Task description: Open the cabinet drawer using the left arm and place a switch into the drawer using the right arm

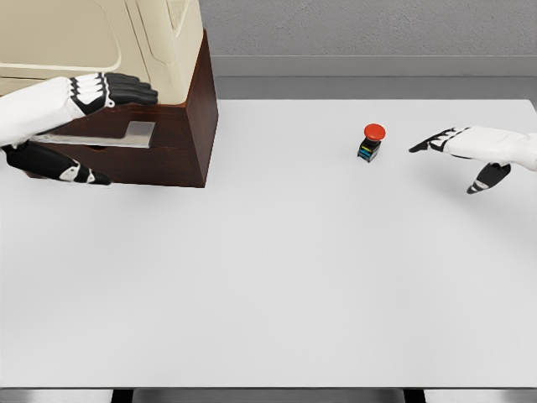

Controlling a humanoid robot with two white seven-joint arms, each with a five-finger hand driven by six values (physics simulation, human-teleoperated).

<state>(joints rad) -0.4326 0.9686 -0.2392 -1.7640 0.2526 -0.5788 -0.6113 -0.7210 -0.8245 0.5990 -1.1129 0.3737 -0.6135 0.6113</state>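
Now my left hand (80, 126) sits at the cabinet (180, 126) front, fingers (126, 88) straight above the drawer handle (134, 134), thumb below, gripping nothing. Out on the white desk (268, 269) my right hand (478, 151) hangs wide and empty, near the red-capped switch (371, 143), not touching.
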